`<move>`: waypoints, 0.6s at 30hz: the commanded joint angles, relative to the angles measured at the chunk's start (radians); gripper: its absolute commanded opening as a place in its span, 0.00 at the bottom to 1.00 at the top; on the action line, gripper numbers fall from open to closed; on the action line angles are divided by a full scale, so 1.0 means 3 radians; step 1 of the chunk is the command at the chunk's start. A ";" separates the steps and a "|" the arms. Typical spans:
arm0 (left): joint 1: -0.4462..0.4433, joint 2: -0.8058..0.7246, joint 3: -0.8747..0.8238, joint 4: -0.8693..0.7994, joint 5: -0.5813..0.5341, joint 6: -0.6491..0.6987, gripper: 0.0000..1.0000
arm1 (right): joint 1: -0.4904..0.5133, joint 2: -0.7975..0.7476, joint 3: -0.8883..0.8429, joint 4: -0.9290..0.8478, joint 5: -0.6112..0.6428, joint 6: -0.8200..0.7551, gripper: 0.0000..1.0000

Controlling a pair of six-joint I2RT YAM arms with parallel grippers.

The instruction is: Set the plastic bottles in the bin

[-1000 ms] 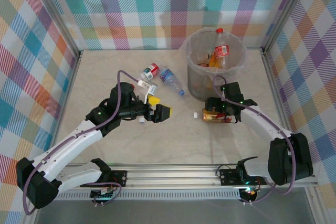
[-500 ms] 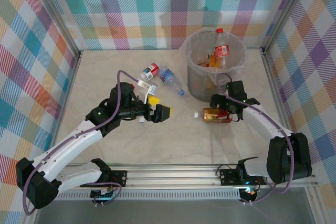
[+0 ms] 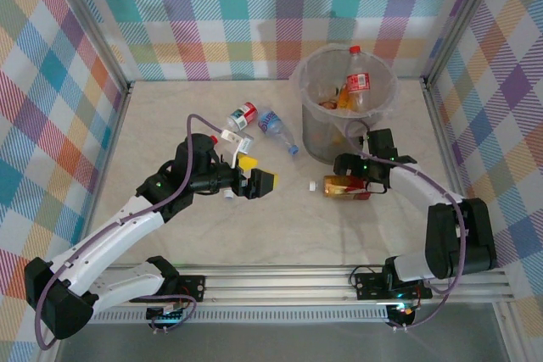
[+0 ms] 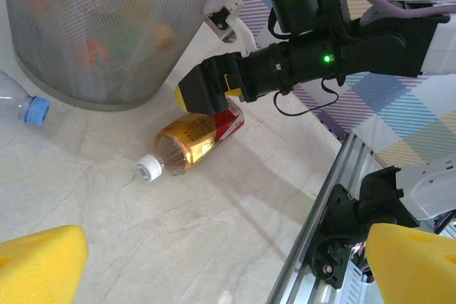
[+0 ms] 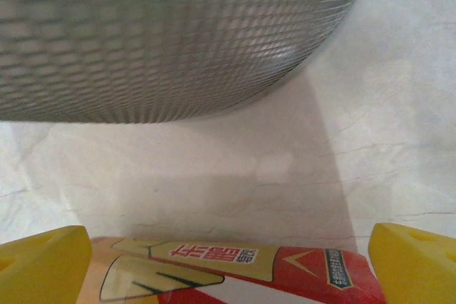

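Observation:
An amber bottle (image 3: 346, 186) with a red label and a white cap (image 3: 313, 185) lies on its side in front of the bin (image 3: 316, 137). My right gripper (image 3: 348, 171) hovers open just over the bottle, and its yellow pads (image 5: 43, 265) flank the label (image 5: 235, 268) without touching it. The left wrist view shows the same bottle (image 4: 192, 144) under the right gripper (image 4: 208, 92). My left gripper (image 3: 257, 178) stands open and empty at mid-table. Two more bottles lie behind it, one red-labelled (image 3: 242, 115) and one blue-capped (image 3: 277, 130). A red-capped bottle (image 3: 357, 80) stands inside the bin.
The grey mesh bin (image 5: 178, 33) rises close behind the right gripper. An aluminium rail (image 3: 339, 281) runs along the near edge, with the arm bases on it. Checked walls and frame posts (image 3: 441, 116) enclose the table. Open floor lies between the two grippers.
The right wrist has shifted a little left and toward the bin above the amber bottle. The bottle has slid slightly left. The left arm has barely moved.

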 commanded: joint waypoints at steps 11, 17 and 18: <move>-0.0052 -0.0062 -0.0028 0.0020 0.0055 -0.0042 1.00 | 0.0406 -0.0557 -0.0293 -0.0334 -0.0256 0.0443 0.99; -0.0052 -0.0096 -0.0021 -0.0003 0.0053 -0.0054 1.00 | 0.0639 -0.0724 -0.0428 -0.0437 -0.0183 0.0617 0.99; -0.0052 -0.0104 -0.0020 -0.0003 0.0055 -0.0054 1.00 | 0.0679 -0.0753 -0.0445 -0.0463 -0.0158 0.0636 0.99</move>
